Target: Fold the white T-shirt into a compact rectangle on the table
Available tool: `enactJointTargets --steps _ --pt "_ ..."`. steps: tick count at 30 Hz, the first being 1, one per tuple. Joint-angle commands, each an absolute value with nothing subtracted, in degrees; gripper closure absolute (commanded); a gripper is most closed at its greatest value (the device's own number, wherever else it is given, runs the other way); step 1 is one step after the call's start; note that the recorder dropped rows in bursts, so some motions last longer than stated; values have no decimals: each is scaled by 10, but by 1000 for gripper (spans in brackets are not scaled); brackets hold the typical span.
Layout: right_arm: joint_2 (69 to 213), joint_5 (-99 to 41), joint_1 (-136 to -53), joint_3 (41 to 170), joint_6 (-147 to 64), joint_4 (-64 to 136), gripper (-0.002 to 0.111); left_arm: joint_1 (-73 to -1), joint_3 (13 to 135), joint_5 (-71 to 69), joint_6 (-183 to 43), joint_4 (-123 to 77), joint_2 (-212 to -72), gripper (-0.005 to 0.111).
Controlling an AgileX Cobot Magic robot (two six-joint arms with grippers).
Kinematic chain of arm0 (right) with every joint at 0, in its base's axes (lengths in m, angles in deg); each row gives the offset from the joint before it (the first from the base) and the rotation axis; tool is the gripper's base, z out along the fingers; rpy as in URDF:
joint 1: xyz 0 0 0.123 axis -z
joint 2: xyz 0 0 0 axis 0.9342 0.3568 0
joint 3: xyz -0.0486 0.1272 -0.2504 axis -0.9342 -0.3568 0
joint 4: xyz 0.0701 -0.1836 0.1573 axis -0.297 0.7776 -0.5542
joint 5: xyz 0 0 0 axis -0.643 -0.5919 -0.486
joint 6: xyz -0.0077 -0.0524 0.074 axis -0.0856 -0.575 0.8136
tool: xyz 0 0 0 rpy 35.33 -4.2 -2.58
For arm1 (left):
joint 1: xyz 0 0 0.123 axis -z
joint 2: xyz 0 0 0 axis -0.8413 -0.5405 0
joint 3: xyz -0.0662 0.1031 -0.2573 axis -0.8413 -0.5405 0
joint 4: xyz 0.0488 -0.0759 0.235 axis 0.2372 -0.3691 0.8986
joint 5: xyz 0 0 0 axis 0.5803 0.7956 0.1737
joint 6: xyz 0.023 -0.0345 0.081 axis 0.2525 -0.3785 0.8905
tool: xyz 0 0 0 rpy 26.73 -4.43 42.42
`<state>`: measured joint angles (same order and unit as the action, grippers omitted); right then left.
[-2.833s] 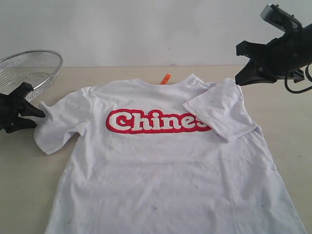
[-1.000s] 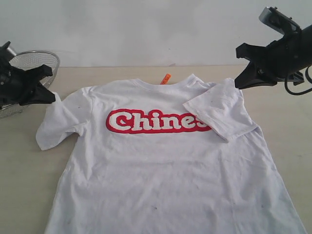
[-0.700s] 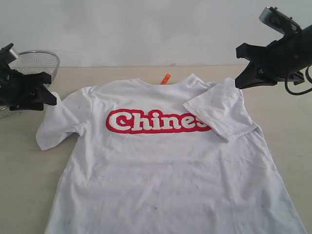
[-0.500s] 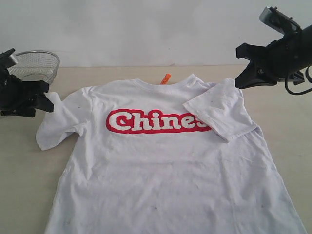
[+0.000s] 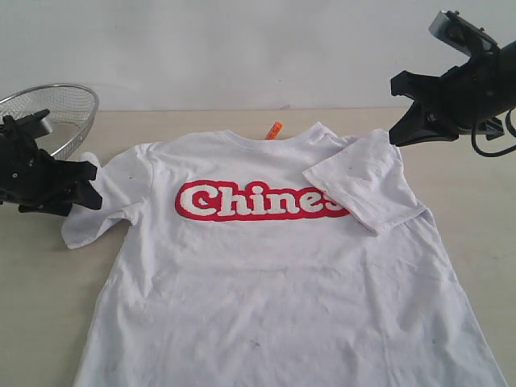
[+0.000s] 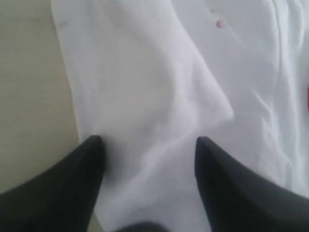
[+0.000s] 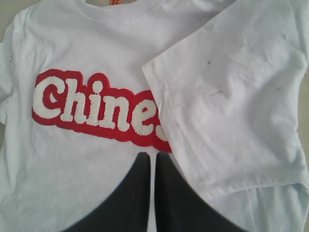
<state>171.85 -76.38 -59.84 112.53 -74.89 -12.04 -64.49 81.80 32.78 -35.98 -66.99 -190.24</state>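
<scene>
The white T-shirt (image 5: 274, 274) lies face up on the table (image 5: 476, 201), its red-outlined lettering (image 5: 250, 201) across the chest and the orange neck tag (image 5: 274, 130) at the collar. One sleeve (image 5: 363, 181) is folded inward over the end of the lettering (image 7: 91, 104). The other sleeve (image 5: 101, 205) lies spread out; my left gripper (image 5: 95, 185) is down at its outer edge, open, and in the left wrist view the gripper (image 6: 147, 145) has sleeve cloth (image 6: 145, 92) between its fingers. My right gripper (image 5: 397, 129) hangs above the folded sleeve (image 7: 231, 106), shut and empty (image 7: 153, 157).
A round wire-mesh basket (image 5: 56, 101) stands at the back left, just behind the left arm. A pale wall rises behind the table's far edge (image 5: 201, 110). Bare tabletop shows on both sides of the shirt.
My left gripper has moved slightly toward the shirt at the edge of the spread sleeve, and that sleeve's outer tip has shifted slightly. The right arm has not moved.
</scene>
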Motion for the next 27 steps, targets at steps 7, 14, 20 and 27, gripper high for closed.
enactJointTargets --steps 7,14,20,27 --pt "1710 -770 -596 1126 -746 -117 109 -639 821 304 -343 -709 -1913 102" --pt "1710 -770 -596 1126 -746 -117 109 -639 830 341 -239 -866 -1874 102" --pt "1710 -767 -596 1126 -746 -117 109 -582 859 346 -239 -890 -1877 102" --pt "1710 -772 -596 1126 -746 -117 109 -531 889 338 -251 -903 -1897 102"
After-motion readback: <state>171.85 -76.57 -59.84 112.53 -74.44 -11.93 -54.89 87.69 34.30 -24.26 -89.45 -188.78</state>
